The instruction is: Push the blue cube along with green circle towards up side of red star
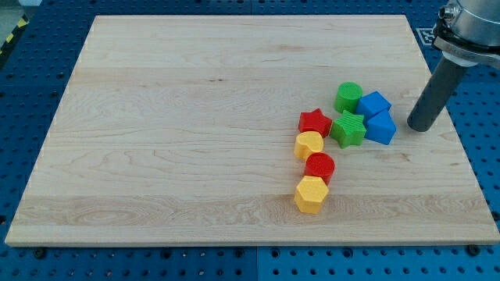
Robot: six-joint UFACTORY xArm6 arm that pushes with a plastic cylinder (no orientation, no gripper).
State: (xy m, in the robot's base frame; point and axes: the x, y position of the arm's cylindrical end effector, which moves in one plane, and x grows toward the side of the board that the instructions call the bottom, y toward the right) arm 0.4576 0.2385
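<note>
The blue cube (pixel 375 103) sits at the view's right, touching the green circle (pixel 348 97) on its left. The red star (pixel 315 122) lies below and left of them. My tip (pixel 419 126) rests on the board to the right of the blue cube, a short gap away, touching no block.
A green star (pixel 348 129) lies between the red star and a second blue block (pixel 381 128). Below the red star a yellow block (pixel 308 144), a red circle (pixel 319 165) and a yellow hexagon (pixel 311 194) run downward. The wooden board's right edge (pixel 457 140) is close to my tip.
</note>
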